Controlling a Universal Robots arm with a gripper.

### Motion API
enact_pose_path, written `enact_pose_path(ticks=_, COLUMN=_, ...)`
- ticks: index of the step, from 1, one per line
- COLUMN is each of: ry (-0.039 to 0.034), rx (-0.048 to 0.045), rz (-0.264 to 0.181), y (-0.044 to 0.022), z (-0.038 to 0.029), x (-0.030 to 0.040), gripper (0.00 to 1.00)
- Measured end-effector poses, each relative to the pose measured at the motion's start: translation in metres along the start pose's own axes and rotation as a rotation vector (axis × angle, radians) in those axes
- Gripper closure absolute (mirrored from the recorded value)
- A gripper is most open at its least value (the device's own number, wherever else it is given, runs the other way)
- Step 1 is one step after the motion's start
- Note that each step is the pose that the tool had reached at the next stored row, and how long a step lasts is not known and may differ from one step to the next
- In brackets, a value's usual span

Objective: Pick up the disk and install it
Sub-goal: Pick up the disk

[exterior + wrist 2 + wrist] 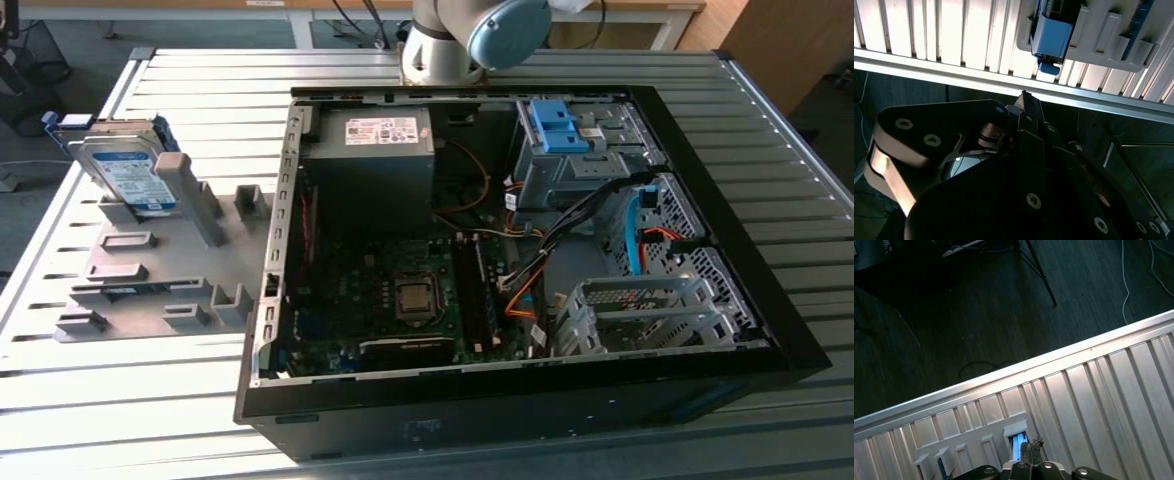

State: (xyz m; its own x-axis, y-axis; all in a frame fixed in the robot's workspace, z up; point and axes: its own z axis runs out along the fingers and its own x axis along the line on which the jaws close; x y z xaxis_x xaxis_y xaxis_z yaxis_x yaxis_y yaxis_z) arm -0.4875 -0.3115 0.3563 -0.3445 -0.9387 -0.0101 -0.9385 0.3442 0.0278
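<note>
The disk [124, 168] is a silver drive with a white-and-blue label and a blue bracket. It stands tilted in a slot of the grey fixture [147, 270] at the exterior view's left, outside the computer case. In the second wrist view its blue bracket end [1051, 36] sticks out of the fixture [1104, 35]. In the first wrist view a blue-white sliver of the disk [1016, 442] shows in a fixture slot. My gripper [1031, 444] hangs above the table edge beside that slot, fingertips together and holding nothing. Its dark linkages [1024, 150] cover much of the second wrist view.
An open black computer case [787, 340] lies on the slatted metal table [134, 400]. Inside are a grey power supply [380, 150], a blue latch piece [554, 125] and a bare metal drive cage [641, 310]. The arm's base [447, 45] stands behind the case. Cables [1126, 280] lie on the floor.
</note>
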Motion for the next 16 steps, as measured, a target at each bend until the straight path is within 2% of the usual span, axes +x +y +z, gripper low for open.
enact_pose_path(ticks=3, ry=0.0002, rx=-0.0003, rz=0.000, y=-0.0005, z=-0.0003, x=-0.0002, gripper=0.89)
enact_pose_path(ticks=8, ry=0.0005, rx=-0.0011, rz=-0.002, y=-0.0127, z=-0.0004, x=-0.0046, gripper=0.89)
enact_pose_path(ticks=11, ry=0.0014, rx=-0.0031, rz=-0.008, y=-0.0142, z=-0.0004, x=-0.0053, gripper=0.89)
enact_pose_path(ticks=16, ry=0.0035, rx=-0.0041, rz=-0.077, y=-0.0143, z=-0.0004, x=-0.0052, gripper=0.89)
